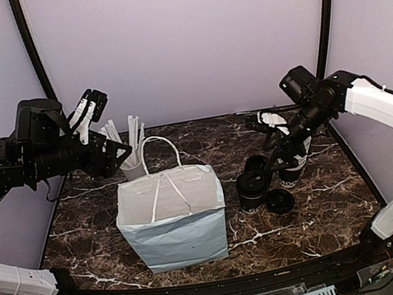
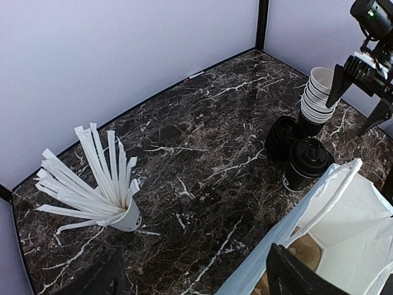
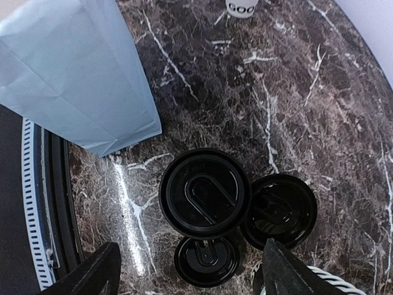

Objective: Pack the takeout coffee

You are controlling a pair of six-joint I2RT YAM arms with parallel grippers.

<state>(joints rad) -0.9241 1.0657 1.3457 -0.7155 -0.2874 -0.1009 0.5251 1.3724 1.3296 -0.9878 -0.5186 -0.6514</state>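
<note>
The takeout coffee stands upright on the bench, lid on, just right of the pale blue paper bag it is presumably meant to go into. Loose black lids lie close against it on the side away from the bag, and a stack of lidless cups stands just behind. The right end effector hangs above and to the right of the cup, fingers spread wide and holding nothing. That placement looks like the approach for a grasp around the lid. The bag stands open with its handles up, leaving a mouth to lower the cup through. The left end effector, also spread and empty, hovers raised behind the bag near a cup of wrapped straws, likely staying out of the way.
</note>
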